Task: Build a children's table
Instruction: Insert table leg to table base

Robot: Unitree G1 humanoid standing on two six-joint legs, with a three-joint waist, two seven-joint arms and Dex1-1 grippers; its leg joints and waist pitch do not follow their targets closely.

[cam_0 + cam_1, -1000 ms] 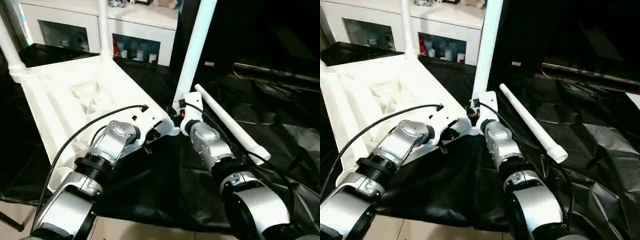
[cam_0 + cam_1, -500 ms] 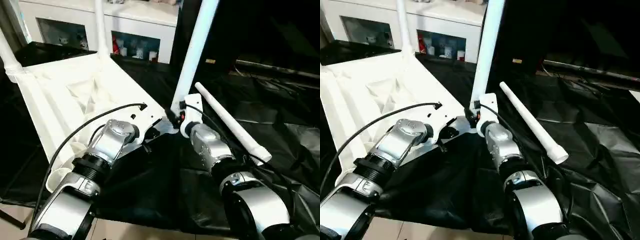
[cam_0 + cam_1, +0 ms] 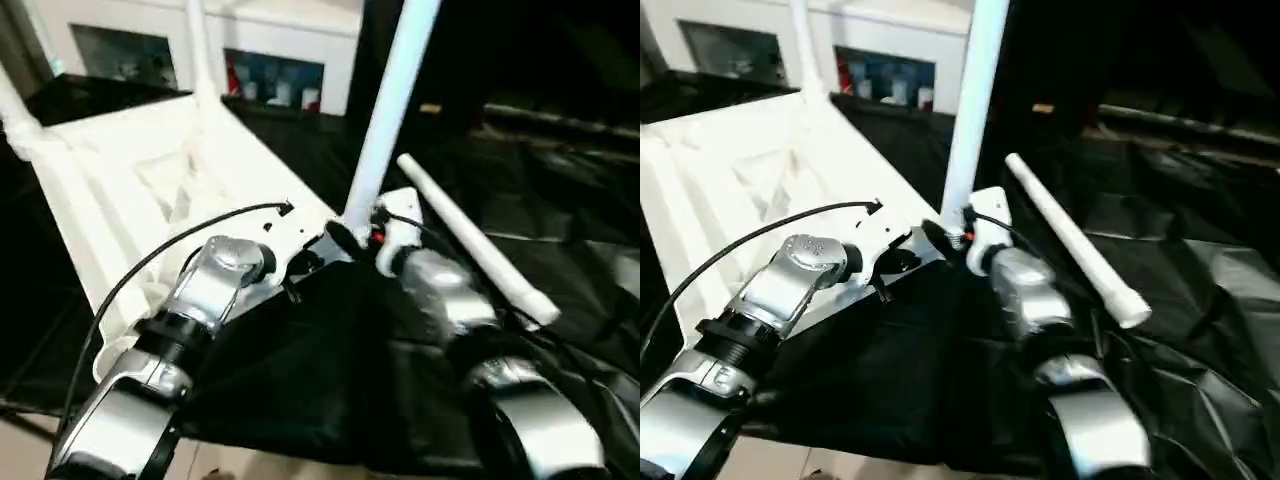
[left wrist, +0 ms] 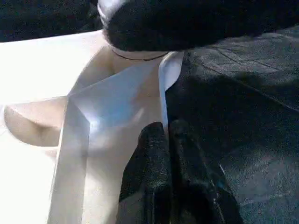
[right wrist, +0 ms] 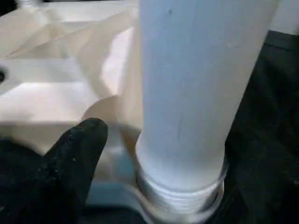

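Your left gripper [image 4: 167, 140] is closed against the tabletop [image 3: 130, 190] rim, your right gripper [image 3: 350, 238] stands open beside the upright leg [image 3: 385, 110] seated in the near corner socket, with a loose leg [image 3: 475, 240] lying beyond.

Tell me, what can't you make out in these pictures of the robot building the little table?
- Right gripper: head views blur it, and its wrist housing covers the fingers beside the upright leg.
- How deep that leg sits in its corner socket: right wrist view, cut off at the edge.
- Tops of the standing legs: head views, cut by the upper edge.
- Shelf items behind: too small and blurred.
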